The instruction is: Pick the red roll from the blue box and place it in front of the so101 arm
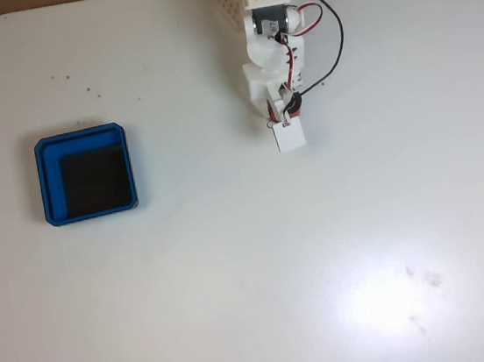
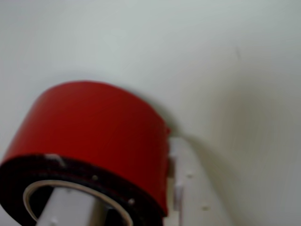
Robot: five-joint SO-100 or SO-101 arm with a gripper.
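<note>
In the fixed view the so101 arm reaches down from the top edge over the white surface, its gripper well to the right of the blue box, whose black floor is bare. A sliver of the red roll shows at the gripper, mostly hidden under the white plastic and wires.

The wrist view shows the roll up close: the red roll sits on the gripper — one white finger passes through its pale inner ring, the other lies against its red outer wall on the right. So the gripper is pinching the roll's wall between its two fingers. Whether the roll touches the surface behind it cannot be told.
</note>
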